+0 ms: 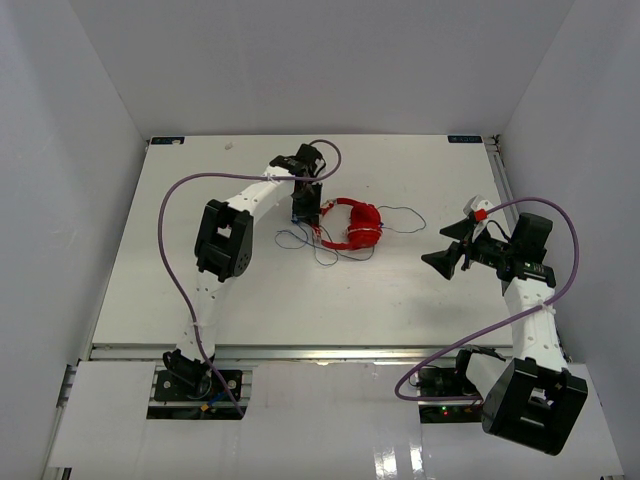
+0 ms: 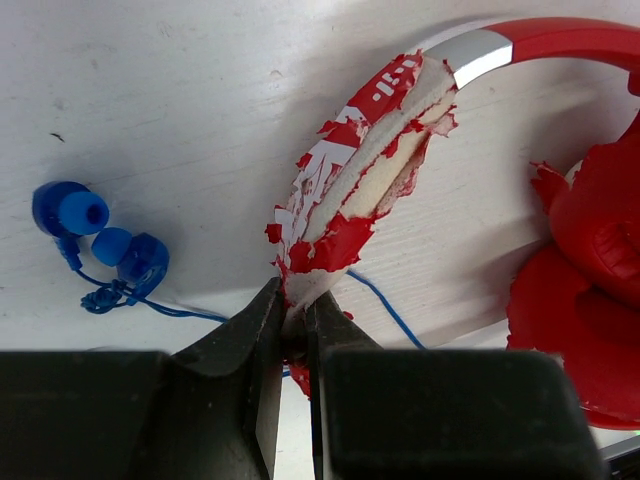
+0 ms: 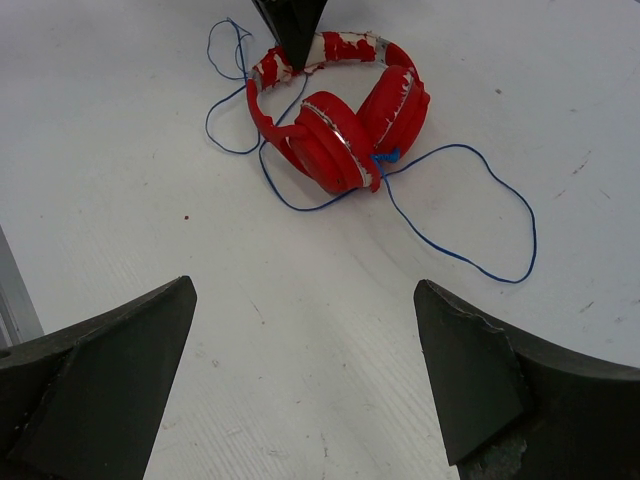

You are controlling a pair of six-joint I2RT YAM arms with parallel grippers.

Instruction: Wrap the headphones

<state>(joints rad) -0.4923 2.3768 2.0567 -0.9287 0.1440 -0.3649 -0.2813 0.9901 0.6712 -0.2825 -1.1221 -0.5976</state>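
Top external view puts the headphones on the far half of the table, about midway between its left and right edges and well apart from all of them. Their long axis runs roughly left to right. The two red cups lie together at the right end, and the headband arcs away from them toward your left arm.

Left wrist view shows the hold. Your left gripper is clamped on the tip of the headband, its fingers pinched together where the red covering has peeled and pale padding shows. Near that tip, to the left in this view, a cluster of small blue pieces lies on the table on a knotted bit of thin cable.

Right wrist view shows your right gripper with its fingers spread wide and nothing between them. It faces the headphones from well apart, with white tabletop stretching from the fingers to the cups.

The cable lies loose on the table. One long loop runs out from the cups on your right arm's side. Smaller loops lie beside the left gripper and toward the near edge. You have more bare table on the near side of the headphones than on the far side.
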